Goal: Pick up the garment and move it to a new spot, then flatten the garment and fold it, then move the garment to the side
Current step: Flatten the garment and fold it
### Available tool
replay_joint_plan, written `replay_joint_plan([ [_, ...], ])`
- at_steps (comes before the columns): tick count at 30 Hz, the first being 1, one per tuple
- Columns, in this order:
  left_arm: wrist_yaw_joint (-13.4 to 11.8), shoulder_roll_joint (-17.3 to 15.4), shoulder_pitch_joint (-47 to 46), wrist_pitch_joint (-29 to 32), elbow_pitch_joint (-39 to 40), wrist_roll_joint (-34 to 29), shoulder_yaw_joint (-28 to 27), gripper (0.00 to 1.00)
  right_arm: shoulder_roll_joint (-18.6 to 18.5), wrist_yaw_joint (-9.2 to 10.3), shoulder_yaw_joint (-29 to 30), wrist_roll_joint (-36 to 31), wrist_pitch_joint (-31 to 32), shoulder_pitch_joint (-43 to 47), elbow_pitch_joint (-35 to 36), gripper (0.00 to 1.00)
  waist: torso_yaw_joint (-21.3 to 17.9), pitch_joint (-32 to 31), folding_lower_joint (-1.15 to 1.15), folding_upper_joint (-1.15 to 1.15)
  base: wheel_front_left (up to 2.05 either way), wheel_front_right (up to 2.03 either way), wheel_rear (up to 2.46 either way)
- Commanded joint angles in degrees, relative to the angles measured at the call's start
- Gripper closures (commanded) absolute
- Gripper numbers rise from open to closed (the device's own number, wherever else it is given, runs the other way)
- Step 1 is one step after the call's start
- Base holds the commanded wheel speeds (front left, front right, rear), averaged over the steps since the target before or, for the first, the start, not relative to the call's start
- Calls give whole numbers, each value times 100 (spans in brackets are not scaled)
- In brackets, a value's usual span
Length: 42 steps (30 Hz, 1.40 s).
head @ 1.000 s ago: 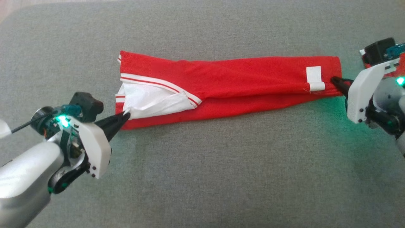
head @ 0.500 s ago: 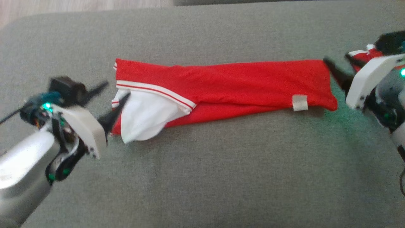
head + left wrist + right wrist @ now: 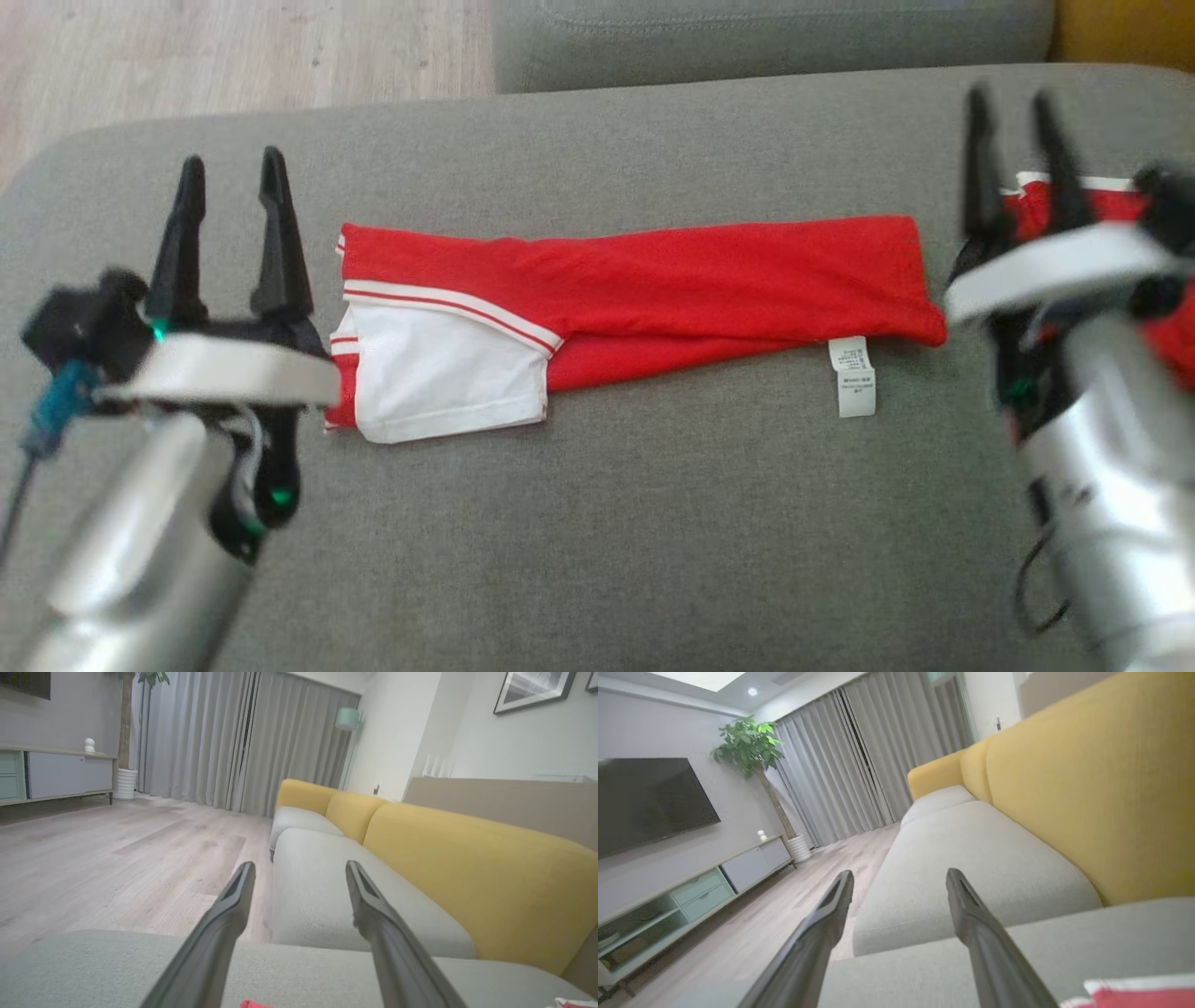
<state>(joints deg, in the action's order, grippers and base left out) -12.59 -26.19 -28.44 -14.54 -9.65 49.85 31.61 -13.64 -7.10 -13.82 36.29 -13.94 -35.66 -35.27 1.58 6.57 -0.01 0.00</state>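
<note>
Red garment [image 3: 672,271] is laid folded lengthwise on grey cushion [image 3: 597,523]. Left gripper [image 3: 231,161] and right gripper [image 3: 1009,96] are seen spread wide, empty, beside either end.

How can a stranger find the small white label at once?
On the grey cushion lies a long red garment. Near its right end, a small white label pokes out from the near edge. Unlike the big white panel at the left end, it carries tiny print.
</note>
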Motion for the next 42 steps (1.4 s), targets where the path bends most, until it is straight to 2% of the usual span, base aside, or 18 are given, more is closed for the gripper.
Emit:
replay_joint_plan([
  [1,8,-33,37,-43,195,-271,-434,0,190,-39,20,-271,-74,138,179,0,-14,-38,1,0,0,0,0],
  [4,159,465,619,-44,284,-883,-897,0,642,-39,474,-939,-101,587,392,0,-5,-77,1,0,0,0,0],
  [7,423,927,1103,-44,303,-1470,-1234,0,944,-39,866,-1439,-103,1040,709,0,7,-106,1,0,0,0,0],
  [10,653,1346,1443,-45,304,-1879,-1647,0,1048,-39,957,-1734,-104,1327,930,0,19,-105,1,0,0,0,0],
  [11,653,1346,1443,-45,304,-1879,-1647,0,1048,-39,957,-1734,-104,1327,930,0,19,-105,1,0,0,0,0],
  [14,940,1659,1603,-45,297,-2223,-1970,0,1070,-39,1016,-1833,-105,1426,1009,0,78,-65,1,0,0,0,0],
  [15,1127,1784,1618,-45,253,-2459,-2094,0,1073,-39,1045,-1871,-105,1401,952,0,124,-12,1,0,0,0,0],
  [19,1424,2004,1550,-45,157,-2748,-2301,0,1074,-39,1386,-2149,-50,1193,490,0,236,160,1,0,0,0,0],
  [23,1639,2154,1459,-45,39,-2916,-2415,0,1075,-39,1932,-2289,230,873,-286,0,378,380,1,0,0,0,0],
  [25,1708,2205,1419,-45,-31,-2971,-2453,0,1075,-39,2129,-2566,279,698,-696,0,444,481,1,0,0,0,0],
  [28,1795,2257,1348,-45,-104,-3037,-2483,0,1075,-39,2415,-2802,265,459,-1271,0,543,609,1,0,0,0,0],
  [33,1877,2301,1281,-45,-170,-3114,-2573,0,1076,-39,2783,-2796,107,88,-2088,0,650,718,1,0,0,0,0],
  [39,1931,2322,1257,-46,-198,-3168,-2650,0,1076,-39,2843,-2728,-33,-273,-2863,0,676,786,1,0,0,0,0],
  [40,1937,2323,1250,-46,-205,-3175,-2660,0,1076,-39,2798,-2707,-48,-324,-2956,3,673,794,1,0,0,0,0],
  [41,1942,2325,1241,-46,-211,-3181,-2671,0,1076,-39,2732,-2686,-62,-373,-3026,93,666,801,1,0,0,0,0],
  [42,1947,2326,1236,-46,-219,-3187,-2683,0,1076,-39,2657,-2685,-75,-410,-3071,100,652,799,1,0,0,0,0],
])
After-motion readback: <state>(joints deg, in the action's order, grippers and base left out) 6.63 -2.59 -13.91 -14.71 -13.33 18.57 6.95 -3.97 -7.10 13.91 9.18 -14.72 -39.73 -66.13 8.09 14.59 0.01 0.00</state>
